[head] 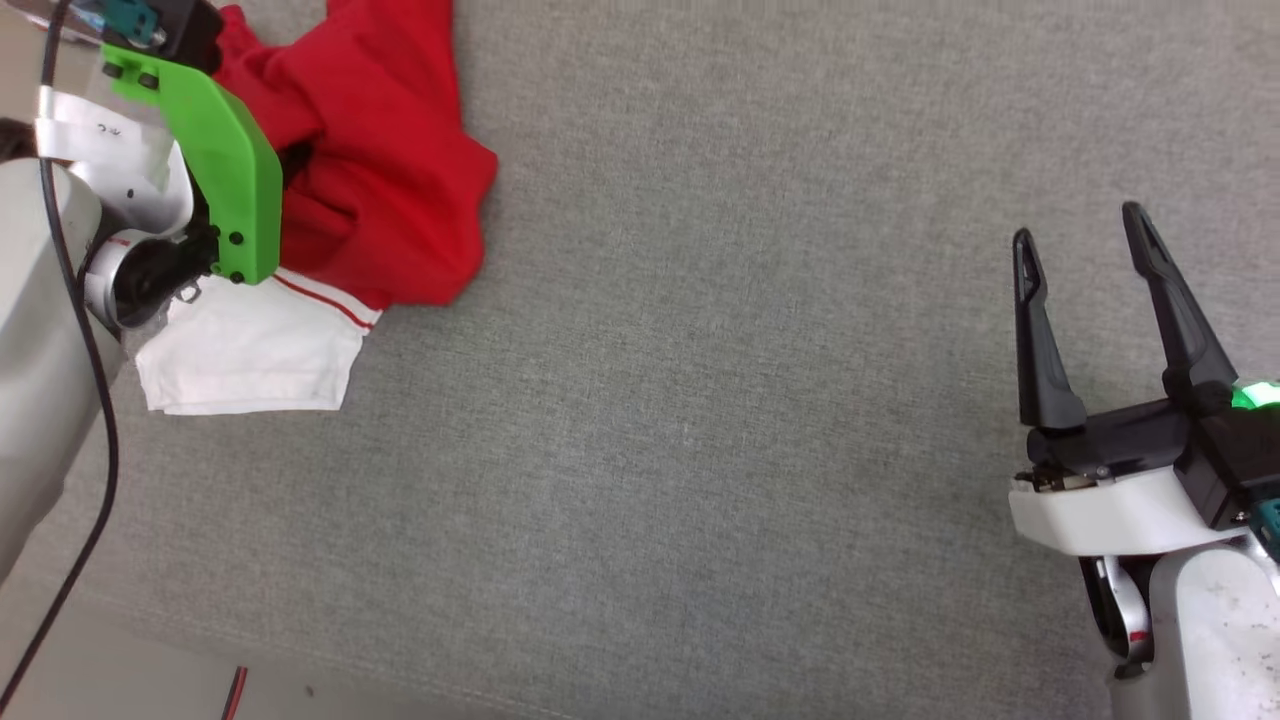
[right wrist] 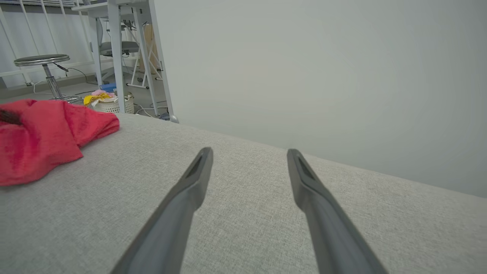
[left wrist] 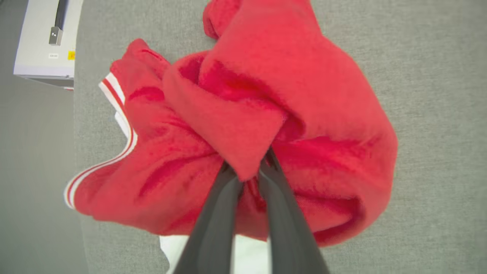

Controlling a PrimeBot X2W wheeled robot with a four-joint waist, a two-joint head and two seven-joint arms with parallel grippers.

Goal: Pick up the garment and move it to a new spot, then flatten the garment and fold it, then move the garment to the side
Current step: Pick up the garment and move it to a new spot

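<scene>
Grey surface (head: 700,420); left gripper (left wrist: 248,164) pinches garment (left wrist: 289,80)

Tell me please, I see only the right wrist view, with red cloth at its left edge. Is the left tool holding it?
Observer: Yes. In the left wrist view the left tool is shut on a fold in the middle of the bunched garment.
Operator: Does any white part show? I see only red here.
Observer: Yes. In the head view a white sleeve with a thin red stripe lies spread on the grey surface, at the edge of the red bunch that is nearer the robot.
</scene>
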